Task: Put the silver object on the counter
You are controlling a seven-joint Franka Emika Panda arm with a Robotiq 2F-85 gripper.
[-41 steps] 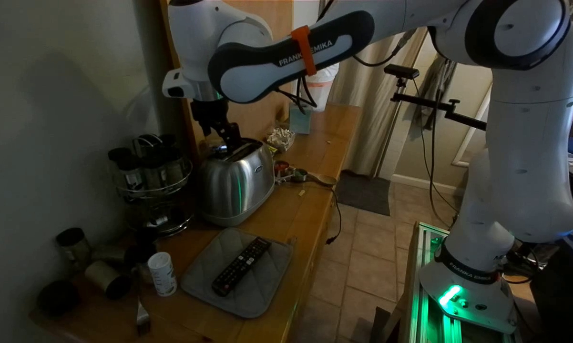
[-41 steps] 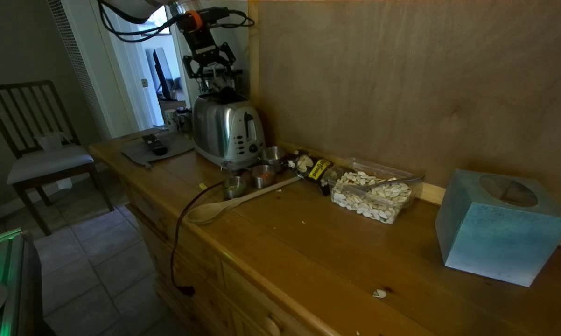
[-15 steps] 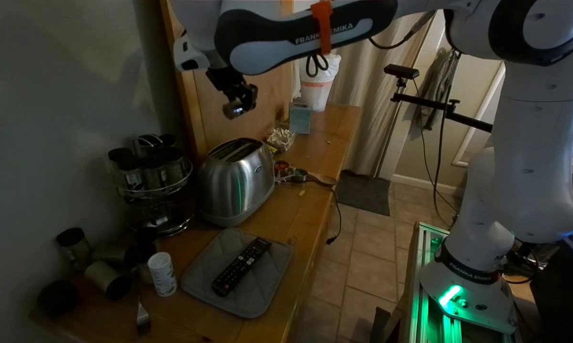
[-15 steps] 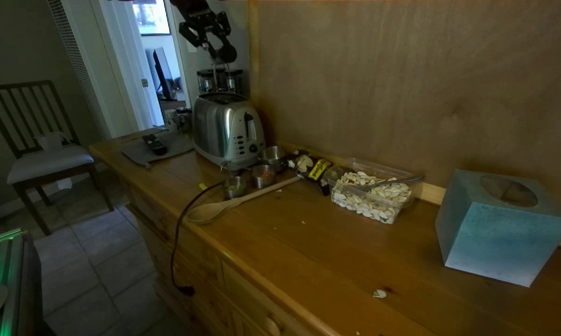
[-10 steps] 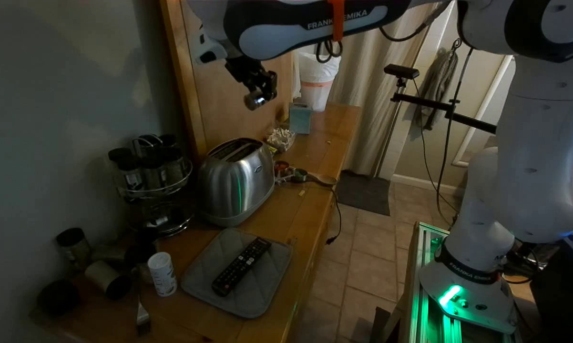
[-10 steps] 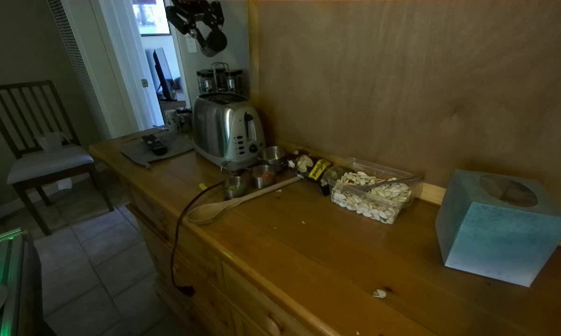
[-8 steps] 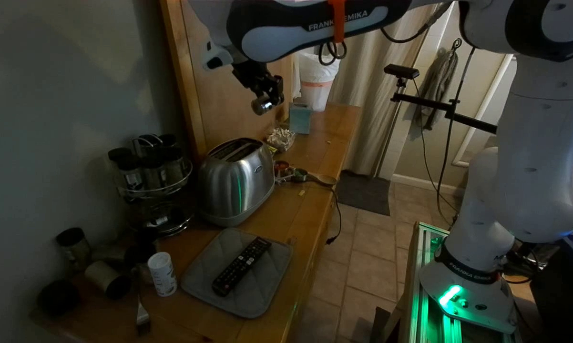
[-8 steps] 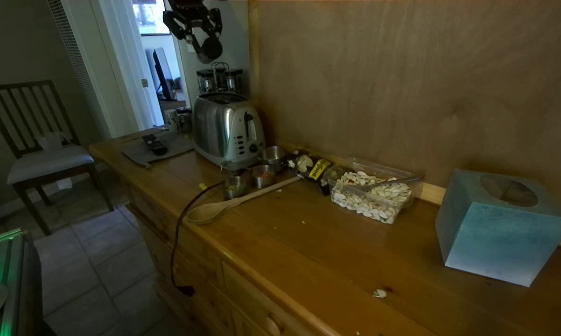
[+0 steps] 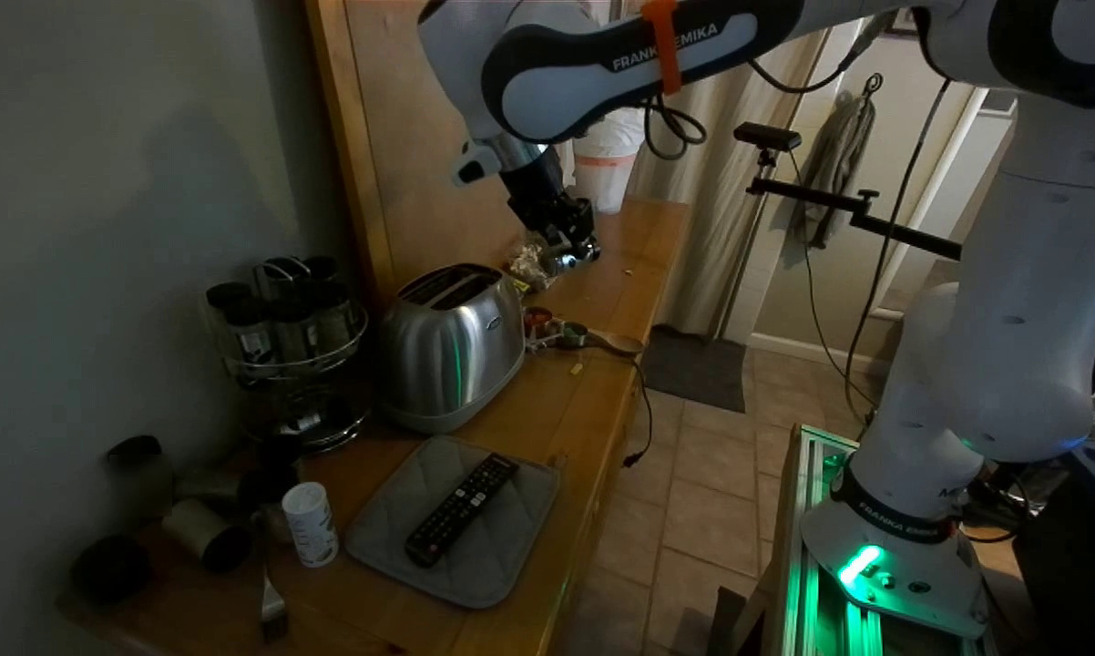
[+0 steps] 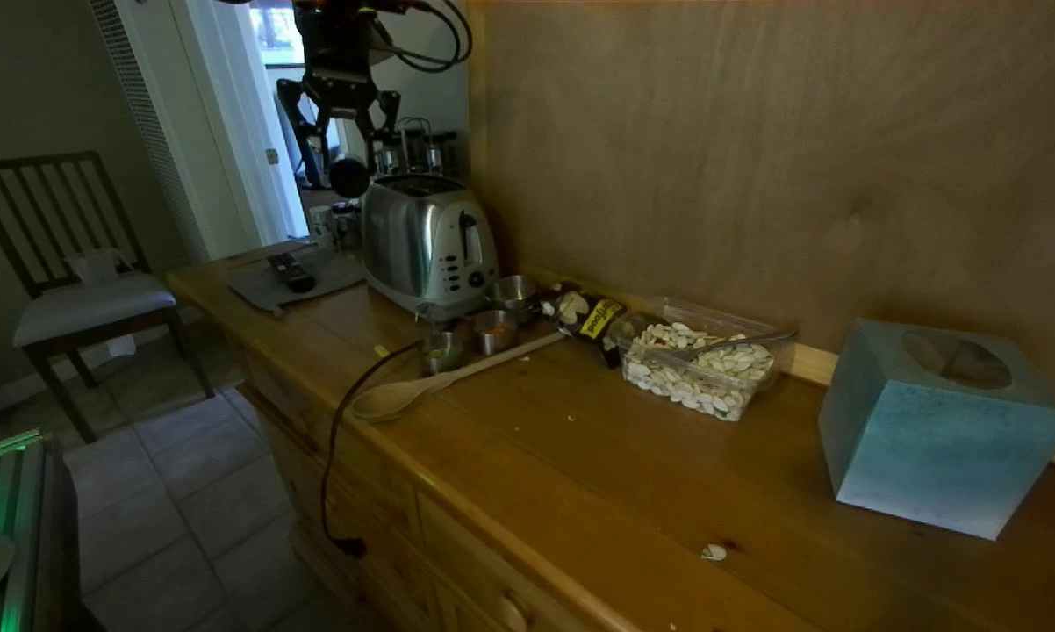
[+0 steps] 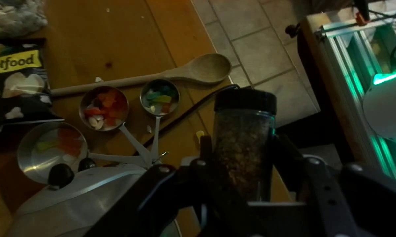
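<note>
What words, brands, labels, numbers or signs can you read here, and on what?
"FRANK" and "EMIKA": robot arm, orange strap between.
"FRANKA EMI": robot base, ending blurred.
"artfood": black bag, start cut off.
Too small or blurred: marks on toaster, remote, white canister, racked jars.

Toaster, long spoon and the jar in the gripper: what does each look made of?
Toaster: brushed metal, likely steel, from its streaked silver sheen; the grey control end looks like plastic.
Long spoon: apparently wood, pale tan and matt.
Jar: shiny clear glass or plastic, I can't tell which; its contents show through. Its dull black lid is probably plastic.
</note>
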